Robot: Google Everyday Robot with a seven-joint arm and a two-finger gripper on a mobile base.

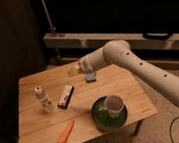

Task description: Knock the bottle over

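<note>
On the left part of the wooden worktop point(39, 131) stands the bottle point(43, 98). It is upright, with its white cap on top. In front of it, nearer the front edge, lies an orange carrot point(65, 133). Just to the right of the bottle lies a mostly white flat packet point(65, 96). It is close beside the bottle, but I think it does not touch it.

More to the right and farther back is the hand point(74, 70). It hangs over the back part of the worktop, well apart from the bottle. It is not clear from here whether it is spread apart or squeezed together. Just beside it, a bit to the right, lies a small blue thing point(90, 77). Then comes a green plate point(102, 125) with a white cup point(113, 105) standing on it. The long white arm point(149, 74) reaches in from the right.

The job is not done yet, because the bottle is standing. I think the step now is to bring the hand over to the bottle. A good way would be to go left and toward the front, and meet the bottle near its top. A push up high tips a tall thing easily, but a push down low may only slide it. The push should go left, away from the packet, so the bottle has room to fall. The hand should pass over the packet and not drag it along. A short, gentle push is enough, or the bottle might roll off the edge.
</note>
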